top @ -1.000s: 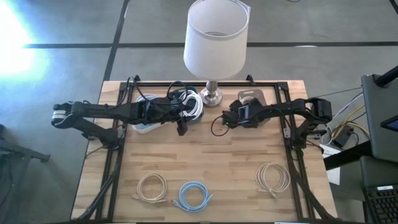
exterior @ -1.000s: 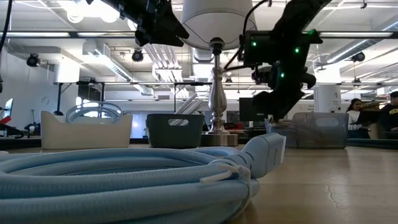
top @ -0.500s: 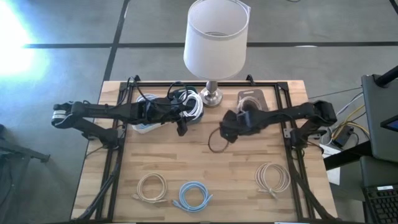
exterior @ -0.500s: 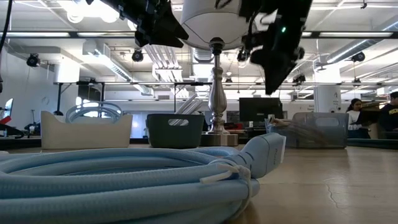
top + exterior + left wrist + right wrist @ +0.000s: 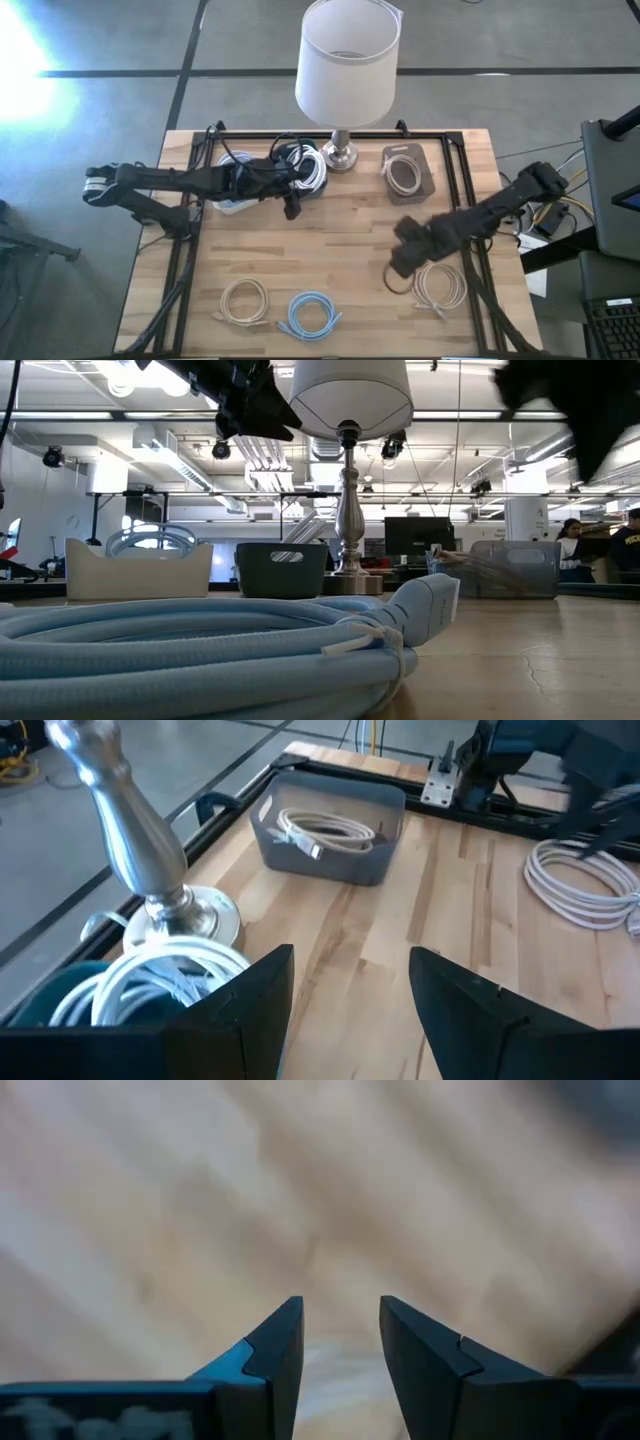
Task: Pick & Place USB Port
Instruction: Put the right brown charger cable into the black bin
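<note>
My right gripper (image 5: 403, 268) hangs over the table's near right part, just left of a white cable coil (image 5: 438, 285). A thin dark cable loop (image 5: 397, 285) dangles from it. Its fingers (image 5: 340, 1308) point down at blurred wood with a gap between them. My left gripper (image 5: 291, 207) waits open by the teal bin of white cables (image 5: 305, 170); nothing is between its fingers (image 5: 350, 955). A grey bin (image 5: 405, 172) at the far right holds a beige coil, seen also in the left wrist view (image 5: 330, 835). My right gripper holds nothing, fingers pointing down; the thin dark cable loop is the arm's own. The wrist view is blurred but shows nothing between the fingers. Nothing hangs from the fingers.
A lamp (image 5: 345, 60) stands at the far middle, its metal stem (image 5: 130, 820) close to my left gripper. A beige coil (image 5: 245, 300) and a blue coil (image 5: 312, 315) lie near the front edge; the blue one (image 5: 200, 650) fills the low view. A white bin (image 5: 232, 200) sits far left.
My right gripper has swung from beside the lamp base and grey bin toward the table's near edge and right, rising and tipping to point down. The dark cable loop has travelled with it and now hangs beside the white coil.
</note>
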Action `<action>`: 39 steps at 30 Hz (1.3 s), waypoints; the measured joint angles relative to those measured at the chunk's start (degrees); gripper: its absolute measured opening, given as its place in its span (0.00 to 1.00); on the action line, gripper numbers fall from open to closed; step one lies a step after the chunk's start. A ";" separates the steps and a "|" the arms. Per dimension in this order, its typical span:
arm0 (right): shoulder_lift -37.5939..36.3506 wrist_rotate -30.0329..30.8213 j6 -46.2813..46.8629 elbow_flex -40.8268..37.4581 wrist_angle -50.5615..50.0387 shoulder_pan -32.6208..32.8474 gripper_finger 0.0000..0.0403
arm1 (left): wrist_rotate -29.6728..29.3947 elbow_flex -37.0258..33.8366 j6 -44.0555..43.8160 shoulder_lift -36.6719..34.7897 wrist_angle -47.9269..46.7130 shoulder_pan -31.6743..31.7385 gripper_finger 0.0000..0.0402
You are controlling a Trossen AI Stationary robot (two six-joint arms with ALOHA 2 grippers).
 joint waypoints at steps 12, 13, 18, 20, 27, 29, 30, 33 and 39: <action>0.57 -18.26 27.34 -10.25 17.36 15.04 0.32 | 0.04 -2.33 -3.23 0.04 1.08 -0.24 0.51; 0.63 -18.20 28.58 -11.39 19.59 15.60 0.32 | 0.04 -2.33 -3.25 0.04 1.59 -0.24 0.51; 1.59 -17.97 31.66 -16.06 24.47 17.35 0.32 | 0.15 -2.33 -2.10 0.04 2.67 -0.24 0.51; 1.85 -17.86 31.76 -17.30 25.19 17.94 0.32 | 0.19 -2.33 -1.49 0.04 3.56 -0.24 0.51; 3.30 -15.64 31.49 -20.19 35.22 18.37 0.32 | 3.24 -2.33 -1.06 0.04 6.26 -0.24 0.51; 4.49 -15.03 31.39 -20.27 35.44 18.39 0.32 | 3.30 -2.33 -1.05 0.04 6.54 -0.24 0.51; 5.12 -15.00 31.33 -20.27 35.32 18.39 0.32 | 3.34 -2.33 -1.02 0.04 6.75 -0.24 0.51; 7.08 -15.06 29.45 -20.21 35.54 18.38 0.32 | 3.47 -2.33 -1.00 0.04 7.44 -0.24 0.51; 8.67 -15.21 28.26 -20.18 35.71 18.34 0.32 | 4.31 -2.33 -0.96 0.04 7.53 -0.24 0.51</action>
